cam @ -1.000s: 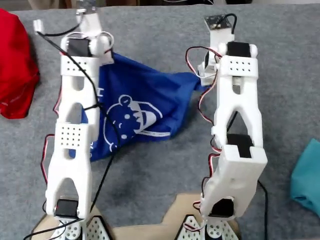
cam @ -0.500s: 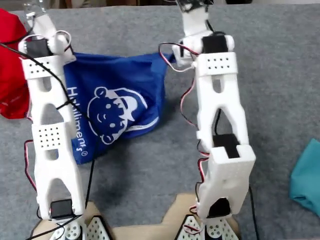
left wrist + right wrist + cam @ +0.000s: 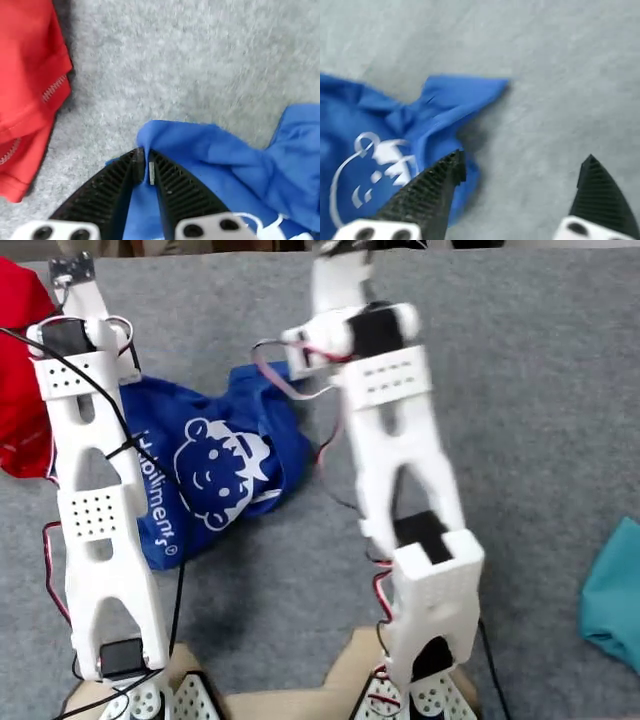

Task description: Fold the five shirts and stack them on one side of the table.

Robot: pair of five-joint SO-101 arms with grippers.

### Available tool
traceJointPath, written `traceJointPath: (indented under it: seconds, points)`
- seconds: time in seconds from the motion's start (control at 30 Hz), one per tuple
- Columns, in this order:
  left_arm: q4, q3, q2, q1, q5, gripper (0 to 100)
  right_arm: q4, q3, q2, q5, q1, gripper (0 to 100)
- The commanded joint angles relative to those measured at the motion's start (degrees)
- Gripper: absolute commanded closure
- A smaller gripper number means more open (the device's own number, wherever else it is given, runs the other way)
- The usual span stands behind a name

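Blue shirt (image 3: 215, 470) bunches near the table's (image 3: 530, 390) left edge, left gripper (image 3: 142, 167) clamping its hem, likely for folding; right gripper (image 3: 524, 159) gapes empty.

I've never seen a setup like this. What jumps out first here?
A crumpled blue shirt with a white cartoon face lies on the grey table; the left hand is pinched shut on its edge, while the right hand hangs open beside it. A red shirt sits at the table's left edge and a teal shirt at the right.
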Motion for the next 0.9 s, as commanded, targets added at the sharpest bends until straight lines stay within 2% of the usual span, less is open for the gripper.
traceJointPath:
  seconds: [0.0, 0.2, 0.47, 0.6, 0.73, 0.8, 0.87]
  points:
    - [0.70, 3.43, -3.91, -0.44, -2.37, 98, -1.93, 2.77, 2.86, -3.78, -4.79, 64.1]
    - [0.70, 6.86, -3.91, -0.44, -2.64, 98, -2.73, -0.13, 15.08, -7.38, -9.27, 64.1]
    - [0.70, 6.86, -3.91, -0.18, -2.64, 98, 0.00, -13.49, 31.52, -7.38, -7.96, 65.7]
    - [0.70, 6.95, -3.91, -0.18, -2.64, 98, 5.19, -21.23, 37.23, -6.86, -6.99, 78.4]
    - [0.70, 6.95, -3.91, -0.18, -2.64, 98, 10.20, -30.81, 40.40, -2.11, -5.58, 94.5]
    - [0.70, 6.95, -3.91, -0.18, -2.64, 98, 12.22, -34.68, 41.63, -0.79, -4.53, 99.2]
    - [0.70, 6.95, -3.91, -0.09, -2.64, 98, 14.15, -37.49, 42.77, -0.79, -3.47, 99.2]
